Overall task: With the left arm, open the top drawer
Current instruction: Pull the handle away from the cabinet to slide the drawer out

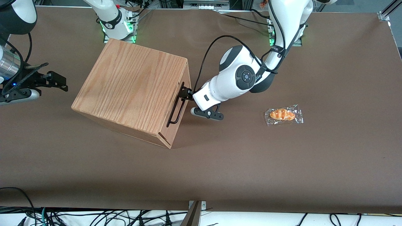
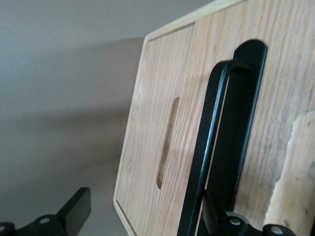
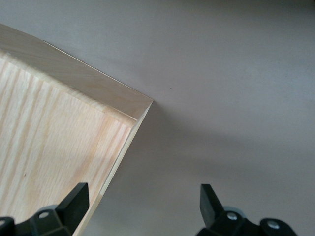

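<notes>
The left arm (image 1: 241, 77) is reaching down from its base at the far edge of the table (image 1: 220, 163). Its elbow is bending above the brown cover and its forearm is pointing low and almost level toward the front of the oak-grain cabinet (image 1: 132, 84).

The cabinet is standing at an angle on the table, nearer to the parked arm's end, and its front is facing toward the working arm. The top drawer (image 1: 180, 110) is sitting in this front, and as much as I can see it is lying flush with the cabinet. Its long black handle (image 1: 174, 108) is running along the front.

The gripper (image 1: 186, 93) is meeting the handle near the end that is farther from the front camera. In the wrist view the two fingers (image 2: 74, 214) are standing well apart. The thin bar of the handle (image 2: 206, 147) is passing between them, just beside one finger, and the other finger is staying clear of the wood of the drawer front (image 2: 275, 73).

A wrapped bread roll (image 1: 283, 115) is lying on the table toward the working arm's end, well apart from the cabinet.
</notes>
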{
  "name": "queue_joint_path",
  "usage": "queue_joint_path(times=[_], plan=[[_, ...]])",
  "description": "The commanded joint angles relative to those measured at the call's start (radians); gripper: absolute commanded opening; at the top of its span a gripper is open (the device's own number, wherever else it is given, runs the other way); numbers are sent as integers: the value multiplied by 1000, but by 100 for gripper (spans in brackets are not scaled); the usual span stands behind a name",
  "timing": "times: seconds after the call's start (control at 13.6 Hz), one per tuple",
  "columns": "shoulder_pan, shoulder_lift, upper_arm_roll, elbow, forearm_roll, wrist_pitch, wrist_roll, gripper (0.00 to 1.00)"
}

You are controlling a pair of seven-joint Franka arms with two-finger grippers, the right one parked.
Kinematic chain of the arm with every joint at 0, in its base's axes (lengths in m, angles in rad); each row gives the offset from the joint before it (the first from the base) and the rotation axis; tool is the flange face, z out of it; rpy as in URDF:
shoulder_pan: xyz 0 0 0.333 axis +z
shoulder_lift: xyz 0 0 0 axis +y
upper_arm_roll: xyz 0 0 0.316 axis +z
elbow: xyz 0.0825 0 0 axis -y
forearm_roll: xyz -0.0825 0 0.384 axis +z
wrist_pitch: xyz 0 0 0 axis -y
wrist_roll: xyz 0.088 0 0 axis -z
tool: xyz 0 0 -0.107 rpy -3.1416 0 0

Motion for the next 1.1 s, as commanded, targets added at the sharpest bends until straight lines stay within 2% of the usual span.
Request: queue_joint_path(times=[0.0,0.15,1.03], plan=[[31,6,9,22,47,-12,-1,100],[30,6,9,22,77,-13,-4,100],[134,-4,11,22,129,-34,5,100]])
